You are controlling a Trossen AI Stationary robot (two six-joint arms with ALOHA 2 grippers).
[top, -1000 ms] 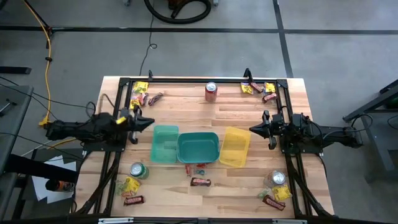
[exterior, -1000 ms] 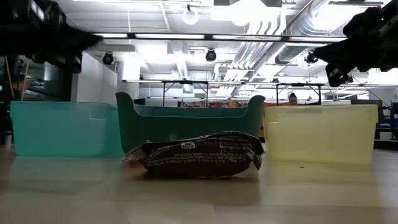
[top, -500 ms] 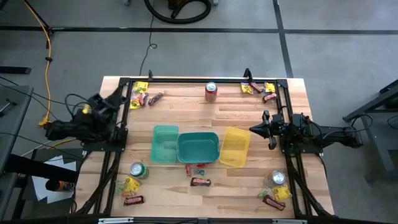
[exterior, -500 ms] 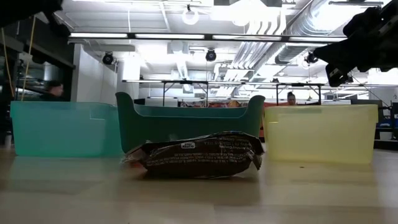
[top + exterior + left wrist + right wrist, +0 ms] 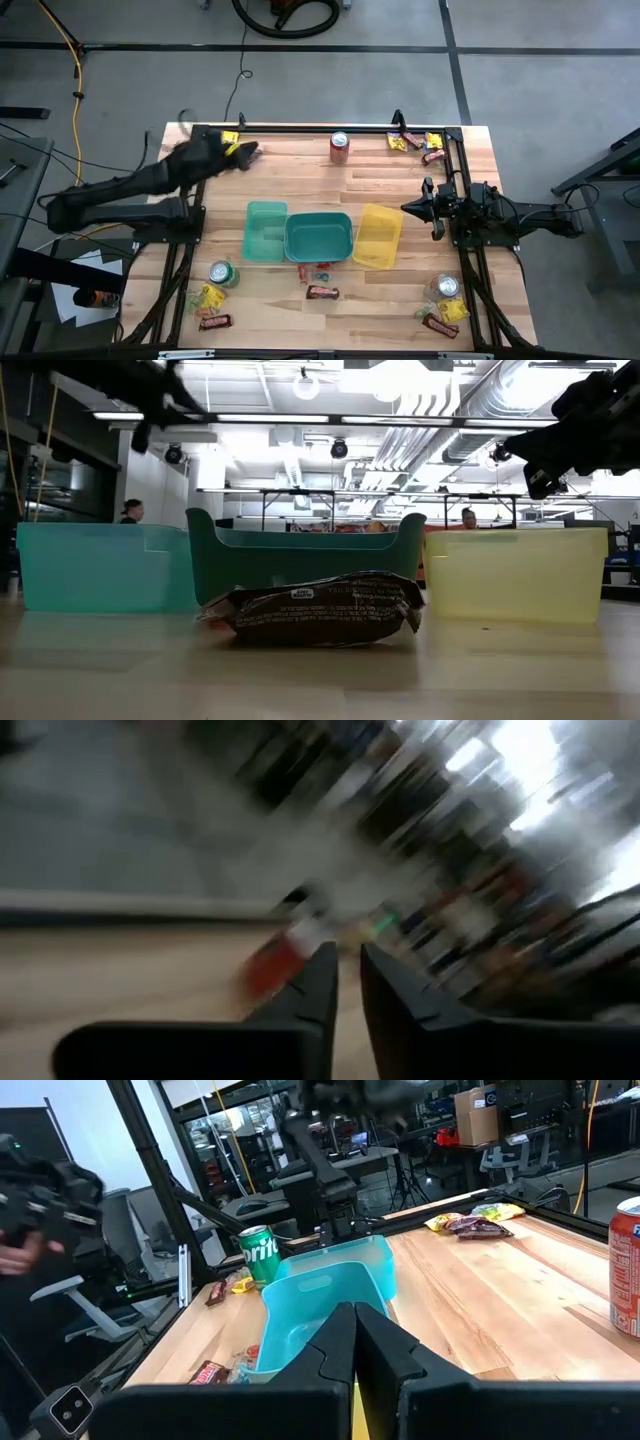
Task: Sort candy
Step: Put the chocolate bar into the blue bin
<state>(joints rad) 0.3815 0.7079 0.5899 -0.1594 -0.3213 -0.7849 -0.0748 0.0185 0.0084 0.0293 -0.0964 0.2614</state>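
Candy lies in small heaps at the table's corners: far left (image 5: 228, 138), far right (image 5: 415, 143), near left (image 5: 210, 298) and near right (image 5: 445, 315). A few more pieces lie before the bins, among them a brown bar (image 5: 321, 292) (image 5: 315, 606). My left gripper (image 5: 248, 151) (image 5: 348, 982) is over the far-left heap, its fingers close together on nothing I can see; the arm hides part of that heap. My right gripper (image 5: 407, 208) (image 5: 355, 1330) hovers shut beside the yellow bin (image 5: 378, 236), holding nothing.
Three bins stand side by side mid-table: light teal (image 5: 265, 232), dark teal (image 5: 319, 238), yellow. A red can (image 5: 339, 147) stands at the far edge, a green can (image 5: 222, 273) near left, another can (image 5: 447, 287) near right. A black frame rail (image 5: 300, 128) runs along the far edge.
My left arm has swung fast from the table's left side, where it pointed at the light teal bin, out over the left edge and then toward the far edge; its gripper now sits over the far-left candy heap. No candy has visibly moved.
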